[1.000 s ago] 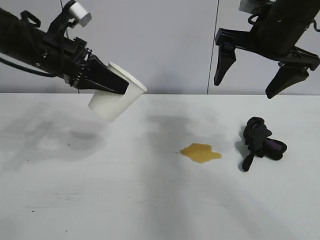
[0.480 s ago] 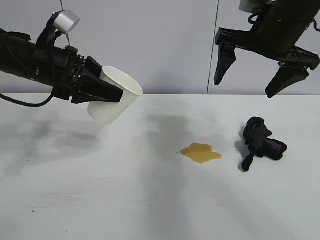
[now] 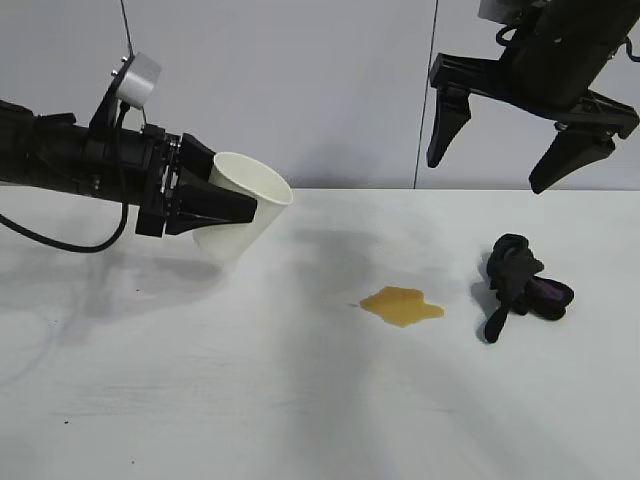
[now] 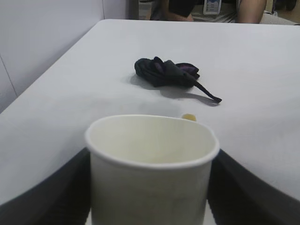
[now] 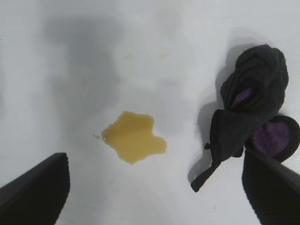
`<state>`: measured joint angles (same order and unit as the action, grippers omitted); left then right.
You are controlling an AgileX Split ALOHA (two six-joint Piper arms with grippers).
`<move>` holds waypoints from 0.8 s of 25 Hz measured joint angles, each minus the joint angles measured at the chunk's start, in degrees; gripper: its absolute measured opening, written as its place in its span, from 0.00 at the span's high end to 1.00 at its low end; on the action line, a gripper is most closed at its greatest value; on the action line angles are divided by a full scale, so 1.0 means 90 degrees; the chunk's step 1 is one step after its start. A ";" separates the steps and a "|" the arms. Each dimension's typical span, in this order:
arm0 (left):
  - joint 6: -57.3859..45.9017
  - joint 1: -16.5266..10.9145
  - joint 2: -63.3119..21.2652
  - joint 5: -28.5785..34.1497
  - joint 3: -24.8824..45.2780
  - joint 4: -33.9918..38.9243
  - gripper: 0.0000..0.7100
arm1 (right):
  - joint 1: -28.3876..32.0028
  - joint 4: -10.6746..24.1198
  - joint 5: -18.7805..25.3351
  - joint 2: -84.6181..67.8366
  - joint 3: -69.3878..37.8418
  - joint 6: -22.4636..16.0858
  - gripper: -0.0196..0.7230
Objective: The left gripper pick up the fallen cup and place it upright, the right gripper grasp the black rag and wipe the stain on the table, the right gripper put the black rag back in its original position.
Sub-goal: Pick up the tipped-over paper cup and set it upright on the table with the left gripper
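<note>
**Cup in the air, not yet stood up**

White tabletop (image 3: 300, 400) runs wide under a pale grey wall. At roughly nine o'clock from the table's middle, the left gripper (image 3: 235, 208) is clamped on the cup (image 3: 243, 215), one finger on each side of its body, mouth tilted up toward two o'clock. The base hangs well above the surface and does not appear to touch it. In the left wrist view the cup (image 4: 151, 173) fills the foreground between the two dark fingers.

The stain (image 3: 402, 305) lies near the centre, with the black rag (image 3: 520, 285) at three o'clock from it, close but apart. High above the rag, the right gripper (image 3: 505, 140) hangs with its fingers spread wide, holding nothing.

The risk lies in the release. The cup leans well off vertical, so if it is let go before the base sits flat it would likely tip over again, perhaps rolling toward the puddle. Thin paper could also buckle under the squeeze. Set down too near the stain, it may crowd the wiping stroke.
</note>
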<state>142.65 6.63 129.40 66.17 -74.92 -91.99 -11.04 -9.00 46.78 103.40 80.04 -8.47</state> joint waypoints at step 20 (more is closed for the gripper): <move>0.1847 0.0000 0.0052 -0.0049 0.1420 -0.0592 0.34 | 0.0000 0.0000 -0.0167 0.0000 0.0000 0.0000 0.04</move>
<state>159.27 6.63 129.87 65.73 -62.14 -97.32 -11.04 -9.00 45.28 103.40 80.04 -8.47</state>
